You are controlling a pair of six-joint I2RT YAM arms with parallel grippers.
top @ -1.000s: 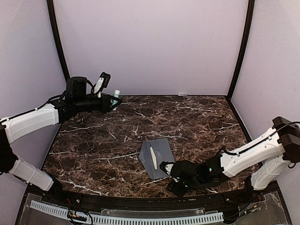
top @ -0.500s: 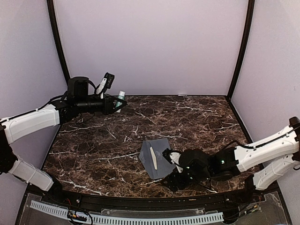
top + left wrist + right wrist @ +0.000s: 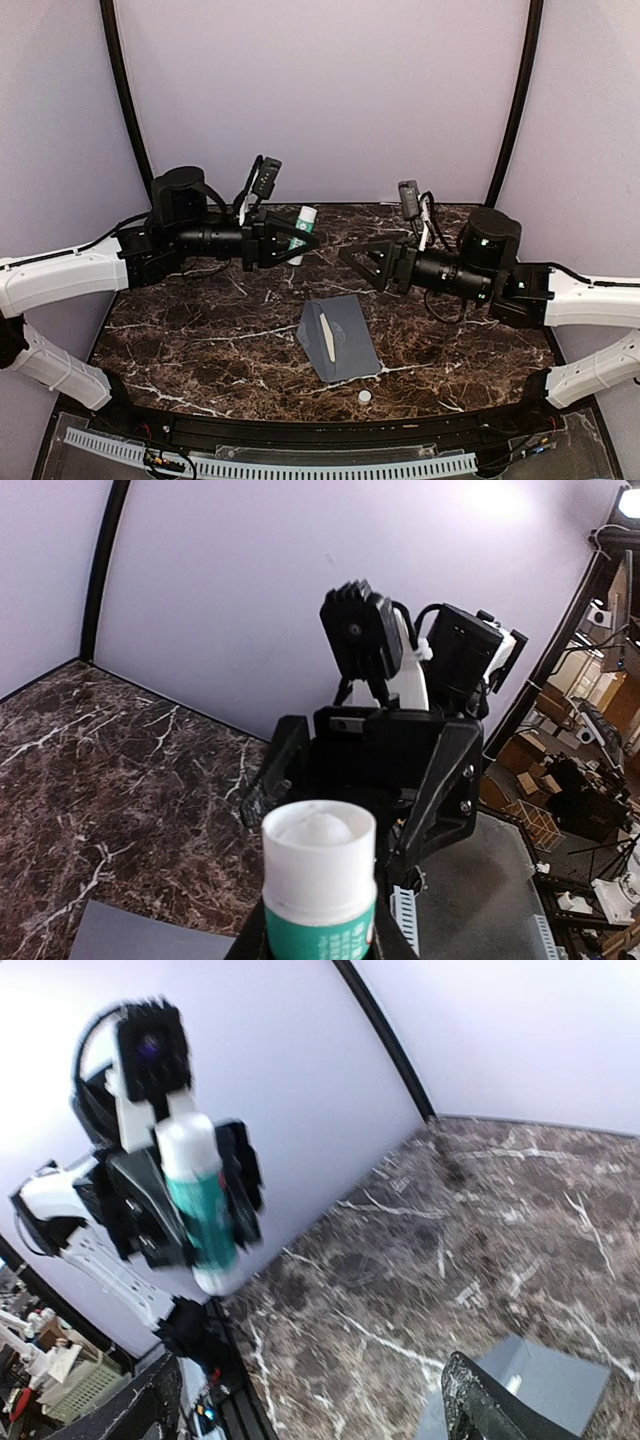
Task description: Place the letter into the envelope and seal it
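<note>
Top external view: the left arm [image 3: 90, 270] reaches in from 9 o'clock, its forearm nearly level above the table [image 3: 200, 320] and its wrist pointing toward 3 o'clock. The left gripper [image 3: 298, 243] is closed around a glue stick [image 3: 301, 230], a white tube with a teal label tilted up toward 1 o'clock. The left wrist view looks down the tube at its uncapped white tip. The right arm [image 3: 580, 300] mirrors this from 3 o'clock, held level and pointing toward 9 o'clock. The right gripper [image 3: 362, 263] has its jaws spread wide with nothing between them, and it faces the glue stick across a short gap. In the right wrist view its two dark fingers [image 3: 490, 1410] sit at the bottom corners, far apart, with the glue stick and the other gripper ahead.

The envelope [image 3: 350, 335] lies flat on the table toward 6 o'clock, below both grippers and touched by neither. It is slate grey, with its long side running roughly 12 to 6 and a pointed edge toward 9 o'clock. The letter [image 3: 325, 335] shows only as a thin cream sliver lying lengthwise on the envelope's left part. A small white cap [image 3: 365, 396] rests on the table at 5 o'clock of the envelope, just beside its lower corner
</note>
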